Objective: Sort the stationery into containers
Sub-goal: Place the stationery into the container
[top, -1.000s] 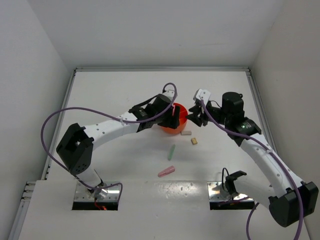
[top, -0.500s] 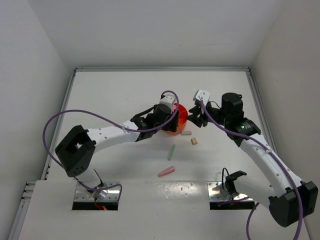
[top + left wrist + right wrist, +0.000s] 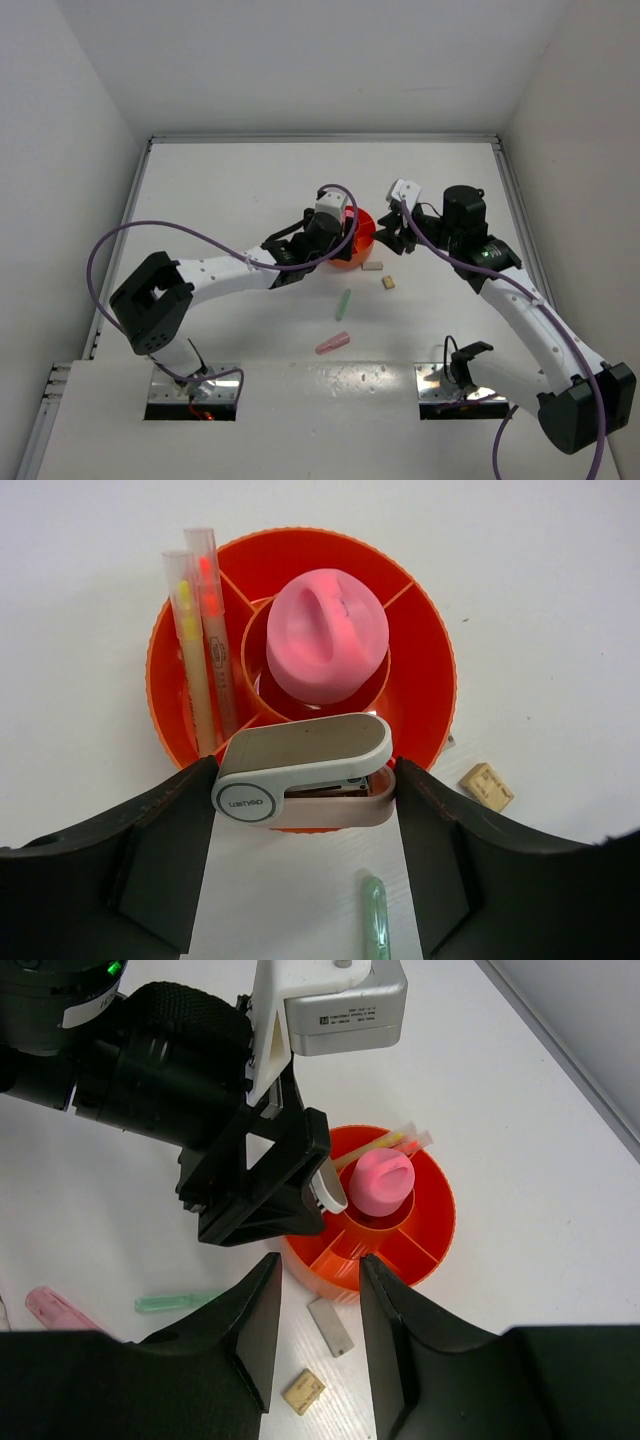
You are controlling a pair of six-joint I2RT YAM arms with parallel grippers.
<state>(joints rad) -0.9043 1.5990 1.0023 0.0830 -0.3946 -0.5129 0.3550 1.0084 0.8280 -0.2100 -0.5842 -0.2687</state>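
**Stapler gripped at the tub's rim, four pieces loose on the table**

Nearest the arm bases in the overhead view, a pink stick lay on the white table, just below centre frame. A green stick lay a little beyond it, apart from it. Farther up and to the right sat a small beige block, and just above that a flat grey slab, close beside the orange tub at centre frame.

In the left wrist view, the left gripper was closed on a small white stapler. The stapler was held crosswise between the two dark fingers and covered the lower rim of the tub. The tub filled the upper middle of that frame. A pink-capped tube stood upright in its central well. Two pale pens lay side by side in the compartment at upper left, their tips past the rim. The other compartments in view held nothing.

In the right wrist view, the right gripper had its jaws spread apart with nothing between them. It hung above the table at the lower edge of the tub. The left gripper stood at the upper left of that frame, against the tub's left side.
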